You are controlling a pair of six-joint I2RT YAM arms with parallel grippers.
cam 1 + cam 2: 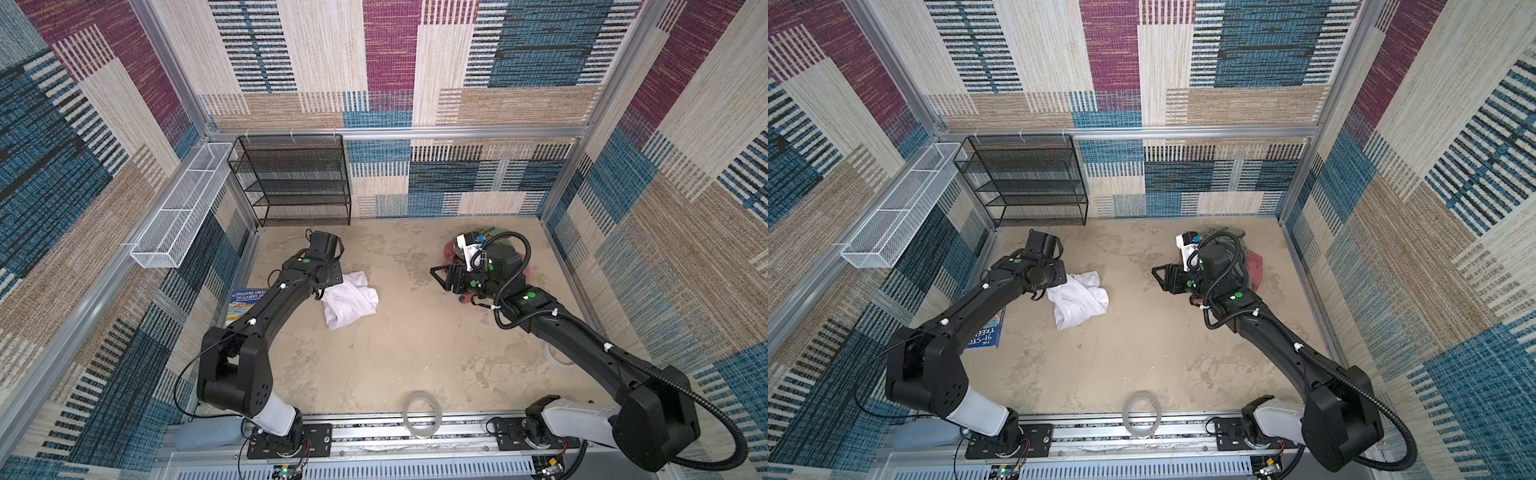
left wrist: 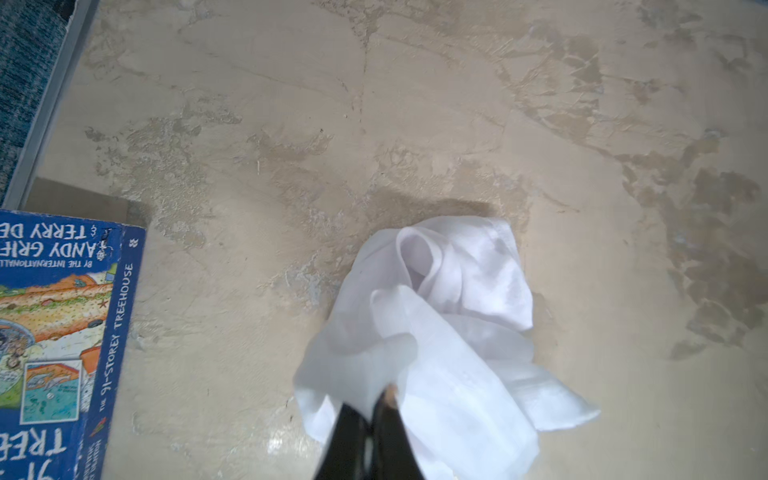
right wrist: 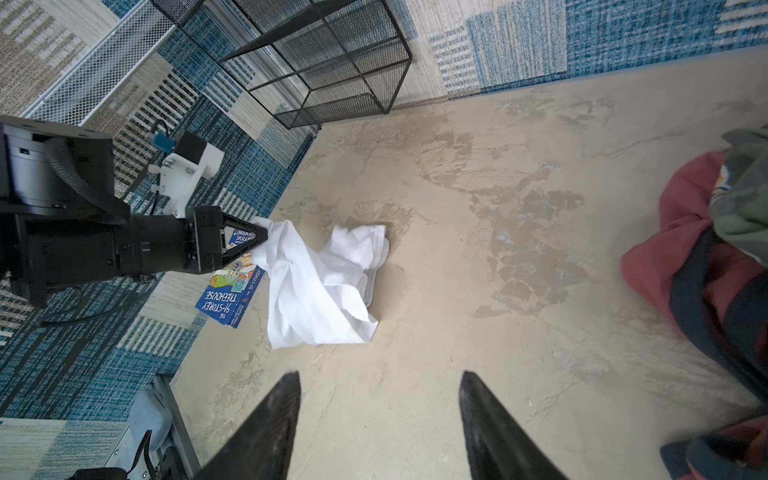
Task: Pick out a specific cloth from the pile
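The white cloth point(image 1: 351, 303) point(image 1: 1079, 301) lies crumpled on the beige table, left of centre and well apart from the pile. My left gripper point(image 2: 376, 401) point(image 3: 266, 236) is shut on one edge of it, and that edge is pulled up while the rest trails on the table point(image 3: 320, 282). The pile point(image 1: 1254, 266) point(image 3: 706, 249) of olive-green, red-pink and navy garments sits at the back right, largely hidden under my right arm in both top views. My right gripper point(image 1: 434, 276) point(image 3: 380, 374) hangs open beside the pile, pointing toward the cloth, with nothing between its fingers.
A blue book point(image 1: 243, 305) point(image 2: 54, 332) lies by the left wall, partly under my left arm. A black mesh shelf point(image 1: 297, 178) stands at the back left, next to a white wire basket point(image 1: 183, 203) on the left rail. A tape roll point(image 1: 420, 413) rests at the front edge.
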